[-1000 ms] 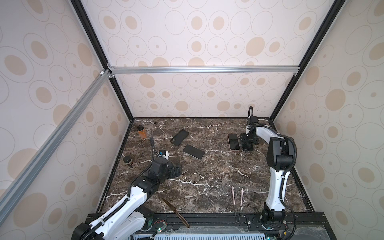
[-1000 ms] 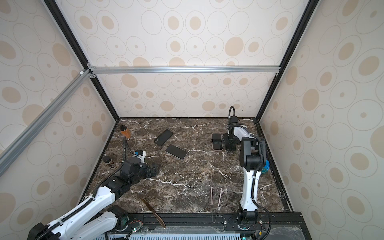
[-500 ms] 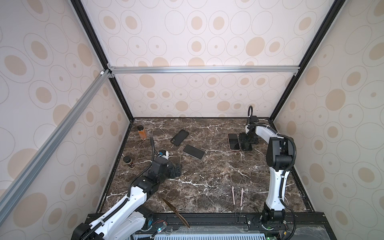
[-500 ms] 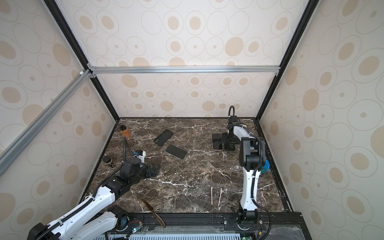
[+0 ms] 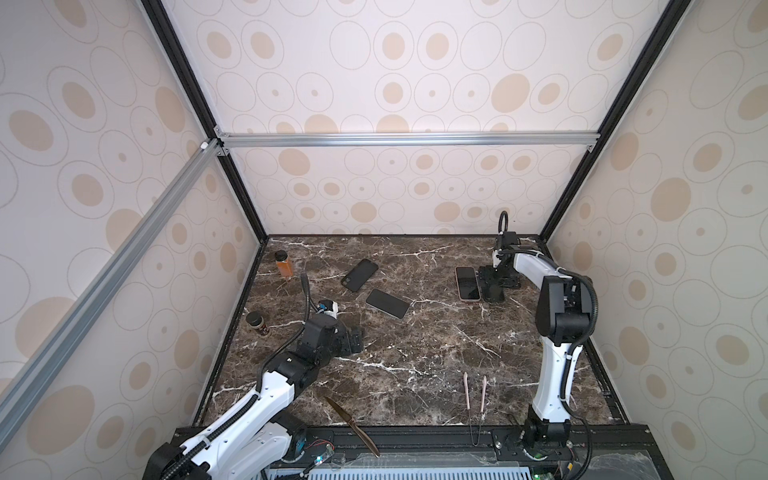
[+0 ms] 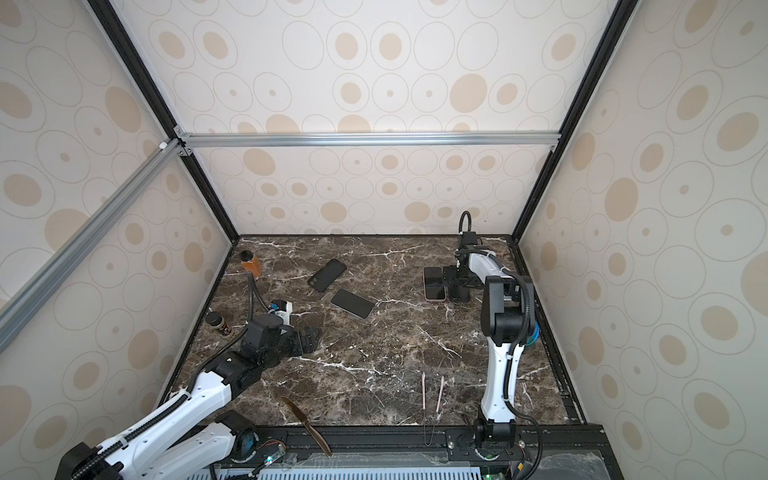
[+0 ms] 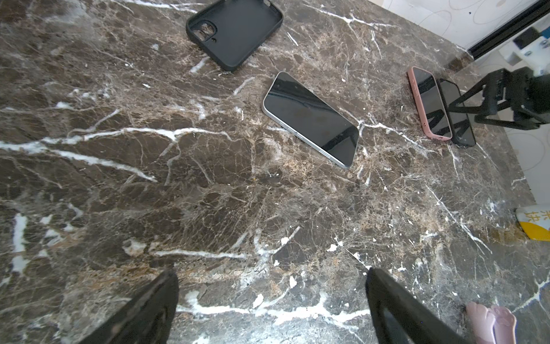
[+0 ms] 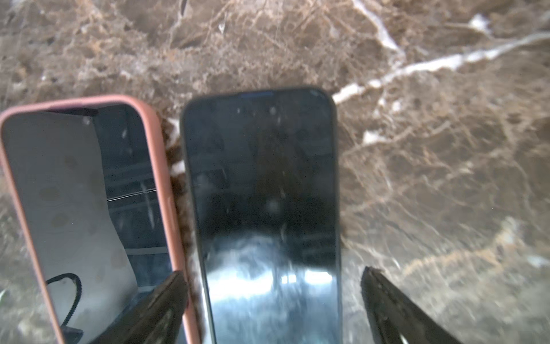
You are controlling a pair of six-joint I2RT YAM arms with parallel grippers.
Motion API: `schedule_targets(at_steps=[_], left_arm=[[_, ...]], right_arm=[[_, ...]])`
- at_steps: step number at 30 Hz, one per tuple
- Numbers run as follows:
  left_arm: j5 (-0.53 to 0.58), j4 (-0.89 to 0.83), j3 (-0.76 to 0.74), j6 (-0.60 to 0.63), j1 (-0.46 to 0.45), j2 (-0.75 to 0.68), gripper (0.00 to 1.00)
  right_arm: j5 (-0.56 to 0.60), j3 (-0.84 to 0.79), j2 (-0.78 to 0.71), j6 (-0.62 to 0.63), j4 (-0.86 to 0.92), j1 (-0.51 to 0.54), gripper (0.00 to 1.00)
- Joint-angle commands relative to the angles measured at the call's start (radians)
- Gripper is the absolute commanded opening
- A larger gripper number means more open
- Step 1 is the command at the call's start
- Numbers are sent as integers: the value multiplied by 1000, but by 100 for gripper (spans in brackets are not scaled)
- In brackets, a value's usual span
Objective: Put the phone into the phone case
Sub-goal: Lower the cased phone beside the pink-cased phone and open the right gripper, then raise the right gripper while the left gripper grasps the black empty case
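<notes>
An empty black phone case (image 5: 359, 275) (image 7: 235, 32) lies open side up at the back left of the marble table. Just in front of it a bare silver-edged phone (image 5: 387, 303) (image 7: 311, 119) lies screen up. My left gripper (image 5: 355, 336) (image 7: 271, 271) is open over bare marble, short of both. At the back right, a second dark phone (image 8: 259, 178) lies flat beside a phone in a pink case (image 5: 467, 282) (image 8: 74, 193). My right gripper (image 5: 492, 286) (image 8: 273, 272) is open astride the dark phone, its fingers apart from the phone's edges.
An orange bottle (image 5: 284, 264) and a dark jar (image 5: 257, 324) stand along the left wall. A knife (image 5: 351, 426) and pink tongs (image 5: 473, 390) lie at the front edge. Patterned walls enclose the table on three sides.
My right gripper's jaws have spread wider around the dark phone. Neither arm has visibly shifted, and the phones and case lie where they were.
</notes>
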State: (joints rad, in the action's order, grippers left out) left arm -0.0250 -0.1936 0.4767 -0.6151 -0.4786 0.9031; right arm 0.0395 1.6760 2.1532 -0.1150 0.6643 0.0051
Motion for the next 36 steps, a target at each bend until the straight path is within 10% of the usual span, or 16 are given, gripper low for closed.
schedule_targets(at_steps=[1,36], left_arm=[[-3,31,35,2,4,25,97],[260,95,770,-15,219,1067,62]], right_arm=[[20,-44,-118,17,-10,-5,94],[-259,-705,-774,-21,-172,220,88]])
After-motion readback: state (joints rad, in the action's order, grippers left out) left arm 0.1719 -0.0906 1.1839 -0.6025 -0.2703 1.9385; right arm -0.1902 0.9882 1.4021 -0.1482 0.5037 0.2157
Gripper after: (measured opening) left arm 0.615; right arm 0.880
